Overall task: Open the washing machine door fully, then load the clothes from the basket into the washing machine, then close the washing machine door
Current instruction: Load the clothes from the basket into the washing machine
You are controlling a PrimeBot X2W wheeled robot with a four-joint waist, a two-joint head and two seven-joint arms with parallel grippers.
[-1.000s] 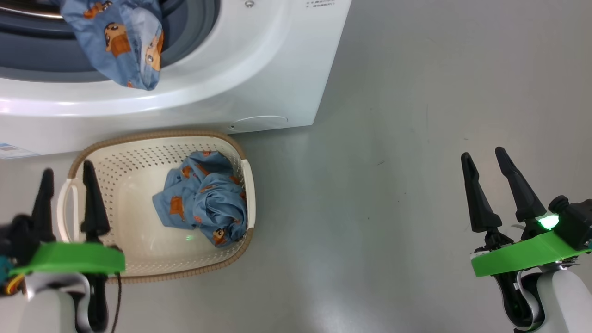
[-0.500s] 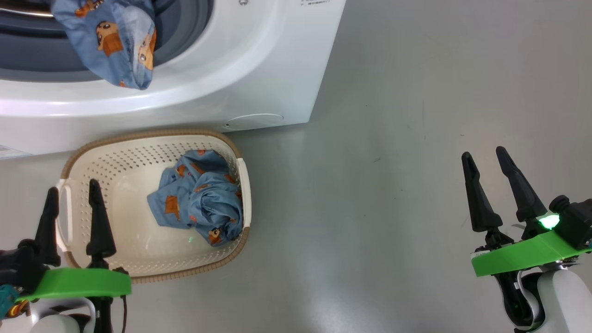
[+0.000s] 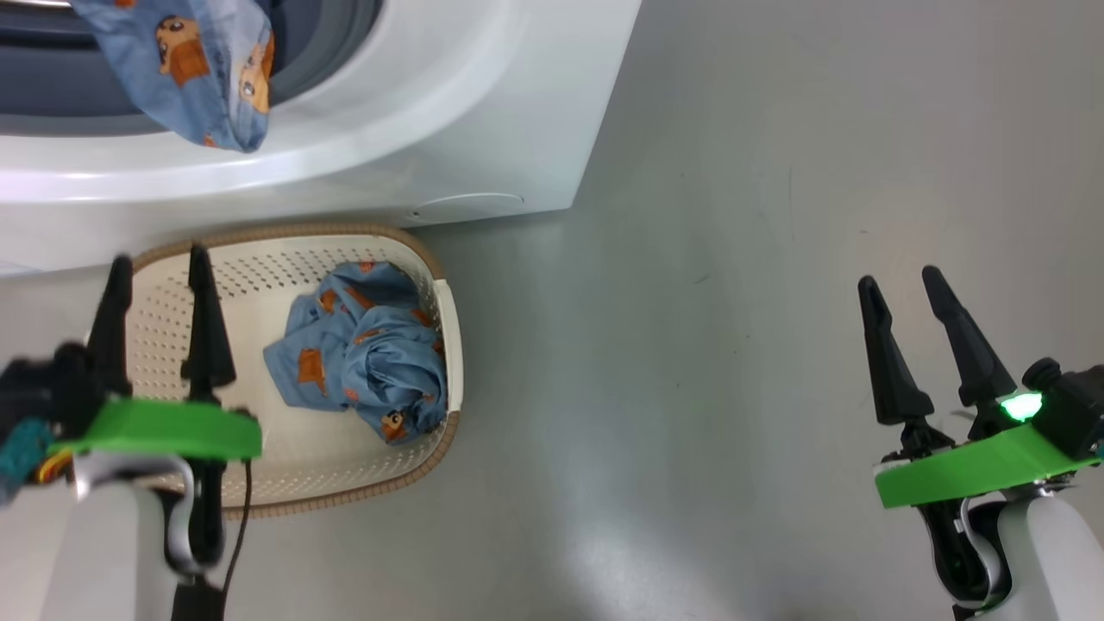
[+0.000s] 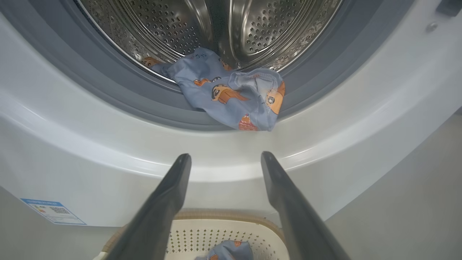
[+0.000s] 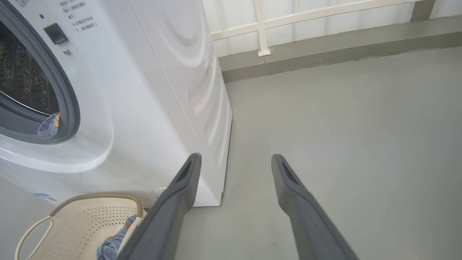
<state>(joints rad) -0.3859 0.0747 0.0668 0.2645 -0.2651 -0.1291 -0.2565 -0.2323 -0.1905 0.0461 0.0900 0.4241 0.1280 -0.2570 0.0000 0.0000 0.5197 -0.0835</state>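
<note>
Both the dark-fingered left claw [image 3: 158, 259] and right claw [image 3: 899, 278] hang released and empty, one crumpled light blue cartoon-print garment [image 3: 362, 354] lies in the cream perforated plastic basket [image 3: 302, 231], and farther a second garment [image 4: 231, 95] droops over the grey rubber gasket [image 4: 108, 90] of the big white washing machine [image 3: 483, 112], so loading seems half done and door closing not yet begun.

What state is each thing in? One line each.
White front-loading washing machine, opening uncovered, steel drum exposed
Blue cartoon-print garment, draped over grey gasket
Cream perforated plastic basket, upright on floor
Crumpled blue garment, lying in basket
Left hand, open, empty
Right hand, open, empty
</note>
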